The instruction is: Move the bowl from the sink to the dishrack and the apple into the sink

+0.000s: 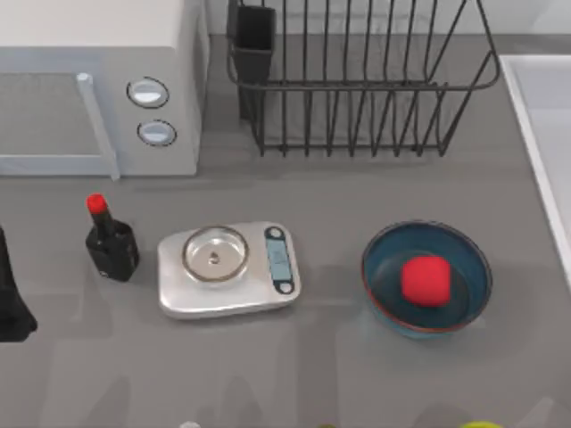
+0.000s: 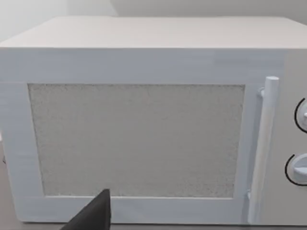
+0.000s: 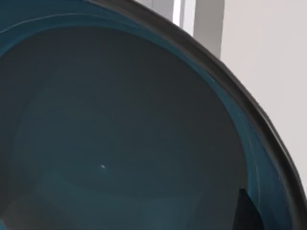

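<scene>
At right edge, sink (image 1: 544, 134) cut off

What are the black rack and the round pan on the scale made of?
The rack looks like thin metal wire with a dark, matte coating: slim upright bars and see-through gaps. The pan on the scale looks like shiny bare metal, silvery with bright ring-shaped reflections. Being a rendered scene, both are guesses.

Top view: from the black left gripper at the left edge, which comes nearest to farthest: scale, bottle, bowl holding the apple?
1. Black bottle, just beside the left gripper.
2. Scale, mid-table.
3. Bowl with apple, right side.
</scene>
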You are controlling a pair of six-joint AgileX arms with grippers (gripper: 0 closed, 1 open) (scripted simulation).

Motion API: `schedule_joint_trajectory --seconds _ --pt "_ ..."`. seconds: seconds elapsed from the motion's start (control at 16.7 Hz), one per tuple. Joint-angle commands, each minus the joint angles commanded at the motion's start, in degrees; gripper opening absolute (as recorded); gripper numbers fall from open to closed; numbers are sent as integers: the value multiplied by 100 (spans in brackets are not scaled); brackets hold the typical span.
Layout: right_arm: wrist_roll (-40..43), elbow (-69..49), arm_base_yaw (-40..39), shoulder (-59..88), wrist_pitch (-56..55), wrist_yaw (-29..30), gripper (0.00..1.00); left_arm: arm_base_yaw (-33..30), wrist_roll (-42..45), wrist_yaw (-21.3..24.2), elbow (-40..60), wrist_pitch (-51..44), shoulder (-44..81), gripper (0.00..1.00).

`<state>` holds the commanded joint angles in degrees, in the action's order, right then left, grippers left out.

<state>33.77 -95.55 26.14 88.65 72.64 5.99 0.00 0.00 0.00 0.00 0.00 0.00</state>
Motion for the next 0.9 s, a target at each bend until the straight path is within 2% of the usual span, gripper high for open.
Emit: schedule_joint_trajectory --seconds 0.6,0.9 --pt "-2289 106 -4748 576 -4686 2515 0 0 0 0 0 0 0 100" --pt "-3186 106 -6549 698 -6566 3658 0 0 0 0 0 0 0 100"
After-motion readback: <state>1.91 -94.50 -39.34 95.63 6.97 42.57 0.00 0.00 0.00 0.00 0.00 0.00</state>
